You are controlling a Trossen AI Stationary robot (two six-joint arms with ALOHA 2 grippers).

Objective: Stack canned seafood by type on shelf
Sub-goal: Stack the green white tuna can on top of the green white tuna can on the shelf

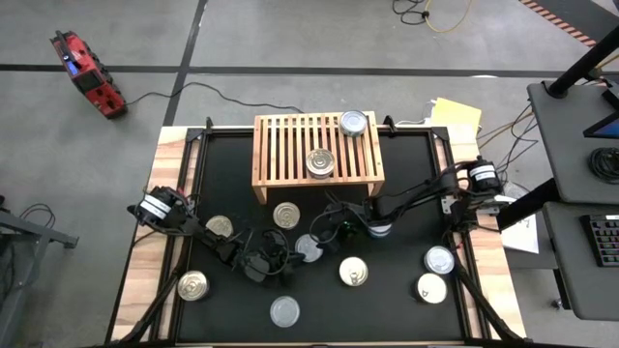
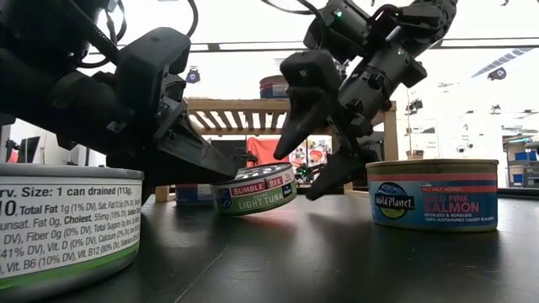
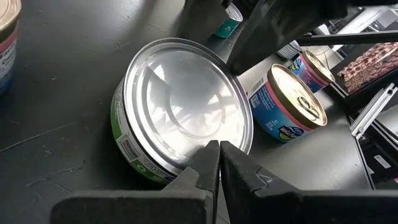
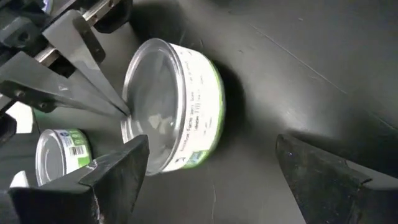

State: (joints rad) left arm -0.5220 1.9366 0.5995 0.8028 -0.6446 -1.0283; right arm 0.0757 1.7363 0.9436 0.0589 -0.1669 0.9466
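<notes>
two grippers meet at one tilted tuna can [image 1: 308, 248] on the black mat [image 1: 406, 164] before the shelf [image 1: 290, 150]. the left gripper [image 1: 286, 257], fingers pressed together, touches its rim; the right gripper [image 1: 324, 227] hangs beside it, fingers wide apart. two cans [image 1: 353, 123] stand on the shelf.

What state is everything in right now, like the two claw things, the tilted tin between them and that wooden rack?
Left end effector: shut, tip at the tuna tin's rim.
Right end effector: open, beside the tuna tin.
Tuna tin: tilted, one edge off the table.
Rack: upright, two tins on top.
Salmon tin: flat, sealed.
</notes>
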